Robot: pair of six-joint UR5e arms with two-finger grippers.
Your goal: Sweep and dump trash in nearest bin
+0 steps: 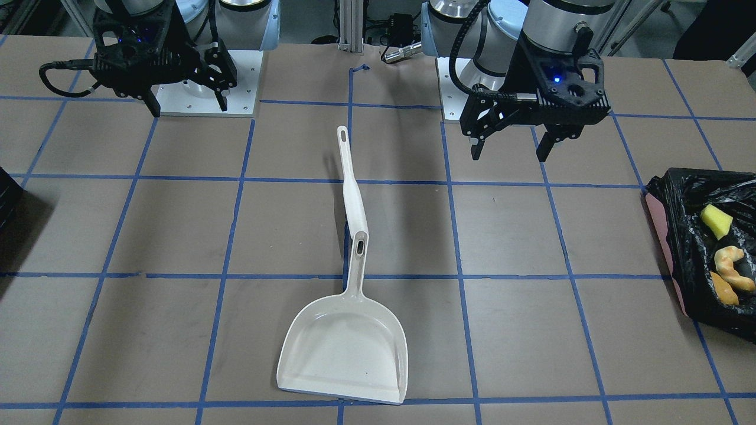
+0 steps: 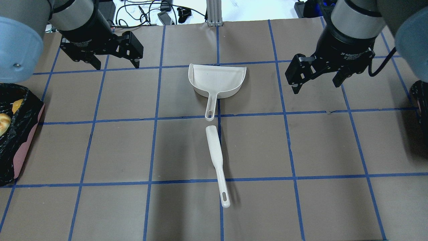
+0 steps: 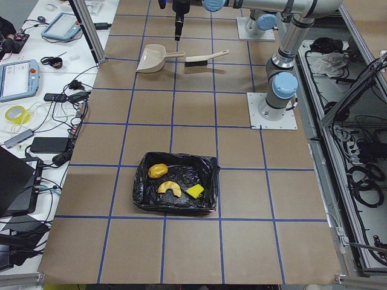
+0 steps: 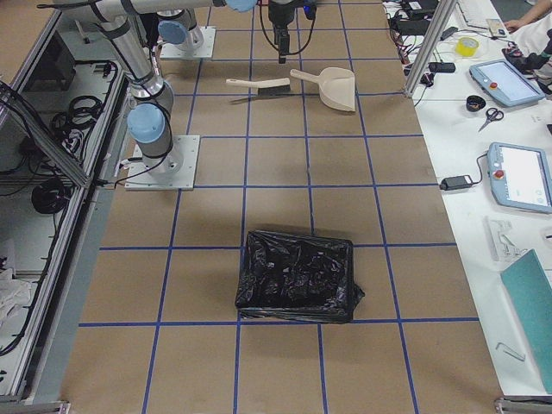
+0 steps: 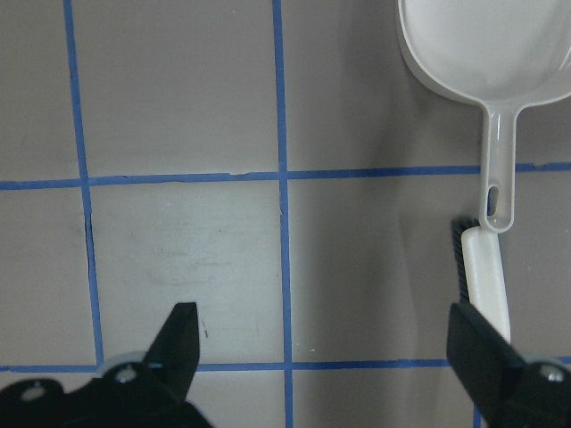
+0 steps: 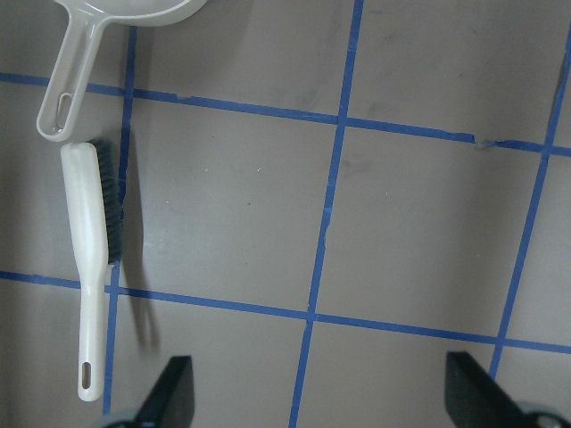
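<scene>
Three pieces lay in the pink-sided, black-lined bin (image 3: 140, 188) at the table's (image 3: 242, 254) left end: one wrinkled brown-orange lump (image 3: 158, 171), one pale curved slice (image 3: 169, 188), one yellow chunk (image 3: 195, 191). The bin's long side ran away from the robot. One dustpan (image 1: 345, 348) and one brush (image 1: 352, 189) lay in line mid-table. The left gripper (image 1: 509, 154) and right gripper (image 1: 189, 109) hung spread wide, holding nothing.

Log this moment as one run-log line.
trash: three pieces in bin | dustpan: empty, on table | brush: on table | left gripper: open, empty | right gripper: open, empty
</scene>
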